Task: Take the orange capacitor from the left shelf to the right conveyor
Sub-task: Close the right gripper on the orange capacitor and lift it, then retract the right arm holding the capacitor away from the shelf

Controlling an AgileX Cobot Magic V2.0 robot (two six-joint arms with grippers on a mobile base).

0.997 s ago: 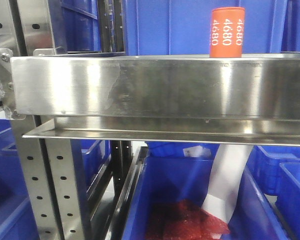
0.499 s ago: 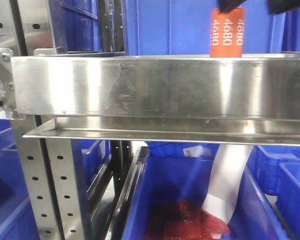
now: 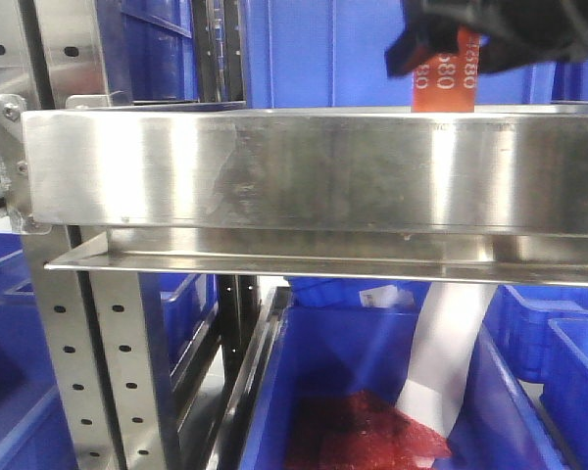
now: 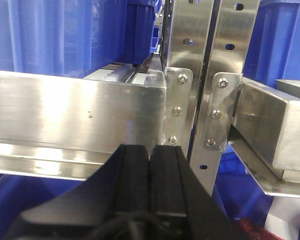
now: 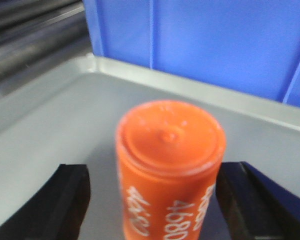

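The orange capacitor (image 3: 447,88) stands upright on the left shelf (image 3: 274,171), behind the shiny front rail at the right. My right gripper (image 3: 467,41) hangs over its top and hides the upper half. In the right wrist view the capacitor (image 5: 170,165) stands on the grey shelf floor (image 5: 55,125) between the open black fingers (image 5: 70,192), with a gap on the left side. My left gripper (image 4: 150,150) is shut and empty, just in front of a shelf rail (image 4: 65,115). The right conveyor is out of view.
Blue plastic bins (image 3: 343,49) stand behind the capacitor and below the shelf. One lower bin holds red items (image 3: 363,431) and a white sheet (image 3: 451,343). Perforated steel uprights (image 3: 108,362) stand at the left and also show in the left wrist view (image 4: 205,60).
My right gripper has come down from the top right into the front view and now straddles the capacitor's top. The capacitor has not moved.
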